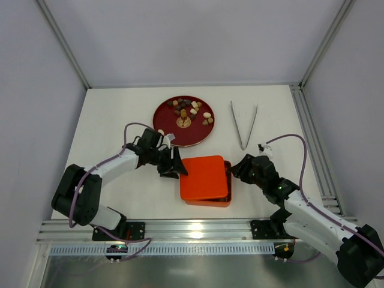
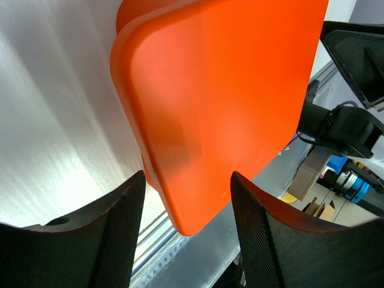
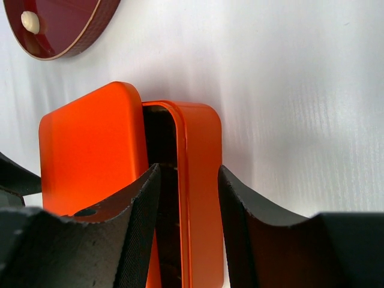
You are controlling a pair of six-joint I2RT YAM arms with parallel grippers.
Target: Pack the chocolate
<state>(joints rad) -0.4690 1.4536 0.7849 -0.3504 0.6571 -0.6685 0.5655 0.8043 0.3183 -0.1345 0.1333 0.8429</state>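
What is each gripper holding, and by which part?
Left gripper holds nothing, open at the flat orange square lid's left edge; right gripper straddles the orange box's right wall, grip unclear.

White desk (image 1: 120, 120) between grey walls, a dark red plate (image 1: 198, 137) at its far centre, metal tweezers (image 1: 242, 143) lying just to the plate's right, an orange box (image 1: 210, 201) nearer the front, its lid askew.

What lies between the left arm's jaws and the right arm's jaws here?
The orange box, its lid sitting offset to the left, fills that stretch in the top view; both jaws stand spread at its opposite edges.
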